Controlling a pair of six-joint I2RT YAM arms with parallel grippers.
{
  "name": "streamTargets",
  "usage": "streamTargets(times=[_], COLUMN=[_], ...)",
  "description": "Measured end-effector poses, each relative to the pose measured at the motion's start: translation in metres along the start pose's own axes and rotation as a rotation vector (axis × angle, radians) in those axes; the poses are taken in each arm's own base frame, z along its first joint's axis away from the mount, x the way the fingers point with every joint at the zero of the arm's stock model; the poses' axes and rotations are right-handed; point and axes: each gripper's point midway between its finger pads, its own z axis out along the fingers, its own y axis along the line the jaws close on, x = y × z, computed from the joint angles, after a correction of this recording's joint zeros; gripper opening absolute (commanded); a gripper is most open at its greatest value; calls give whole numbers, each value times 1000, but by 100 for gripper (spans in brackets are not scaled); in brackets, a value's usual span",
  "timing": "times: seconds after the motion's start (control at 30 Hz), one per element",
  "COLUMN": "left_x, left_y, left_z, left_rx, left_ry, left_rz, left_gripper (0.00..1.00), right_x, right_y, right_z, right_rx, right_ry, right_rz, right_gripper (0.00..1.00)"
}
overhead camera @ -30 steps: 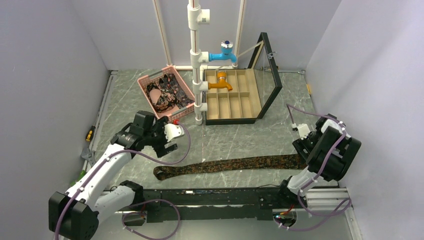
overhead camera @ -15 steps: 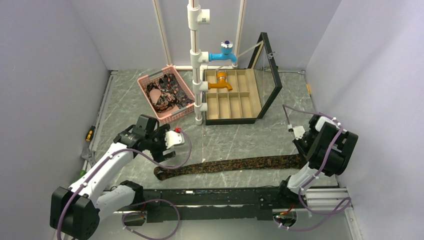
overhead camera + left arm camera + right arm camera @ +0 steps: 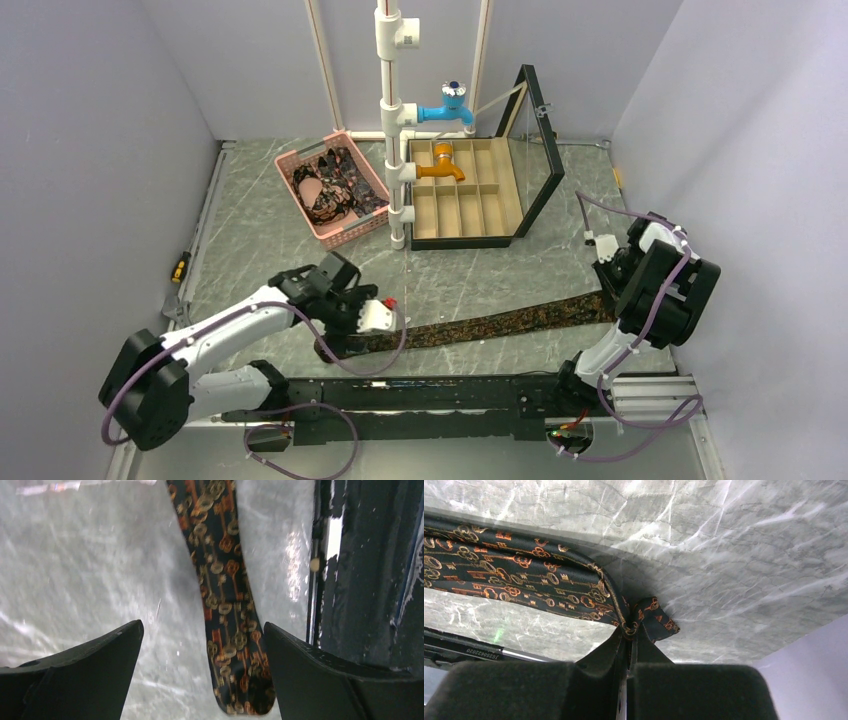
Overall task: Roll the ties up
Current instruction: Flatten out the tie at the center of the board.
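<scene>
A long flat tie (image 3: 470, 327), dark silky cloth printed with small orange keys, lies across the lower middle of the marbled grey table (image 3: 470, 275). The right gripper (image 3: 628, 636) is clamped on its bunched right end. The left gripper (image 3: 201, 627) straddles the blunt left tip with its fingers wide apart, and a black rail (image 3: 350, 580) runs just beside it.

The right arm (image 3: 660, 290) hides one end of the tie (image 3: 490, 323).
</scene>
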Motion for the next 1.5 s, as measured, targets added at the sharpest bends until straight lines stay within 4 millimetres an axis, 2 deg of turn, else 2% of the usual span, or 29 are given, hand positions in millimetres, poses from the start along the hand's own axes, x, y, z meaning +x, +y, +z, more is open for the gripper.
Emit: streamTargets(times=[0.17,0.37,0.4,0.53,0.6,0.77,0.93,1.03,1.13,1.2,1.4,1.5], left_x=[-18,-31,-35,-45,-50,-63,-84,-96,-111,-118,-129,-129], left_y=[-10,-19,-18,-13,-6,13,49,65,82,90,100,101], left_z=[28,59,63,74,77,85,98,105,113,118,122,117], left_rx=[42,88,87,66,46,5,-57,-82,-106,-118,-138,-145], left_ry=[30,105,111,131,141,142,118,104,93,83,57,34], left_rz=[92,99,92,52,29,17,21,29,38,41,62,59], left_gripper=[95,90,87,59,53,44,34,31,31,35,67,74], right_x=[0,-5,-5,-6,-8,-19,-38,-44,-44,-43,-34,-35], right_y=[1,0,0,-2,-7,-34,-77,-96,-105,-107,-94,-72], right_z=[-1,-7,-7,-11,-14,-27,-45,-56,-63,-65,-67,-70], right_rx=[-3,-6,-6,-2,8,48,125,171,200,210,167,90], right_ry=[2,-14,-17,-24,-32,-63,-104,-121,-122,-116,-82,-96], right_rz=[9,33,38,60,76,129,181,195,194,189,178,172], right_gripper=[0,0,0,0,0,0,0,0,0,0,0,0])
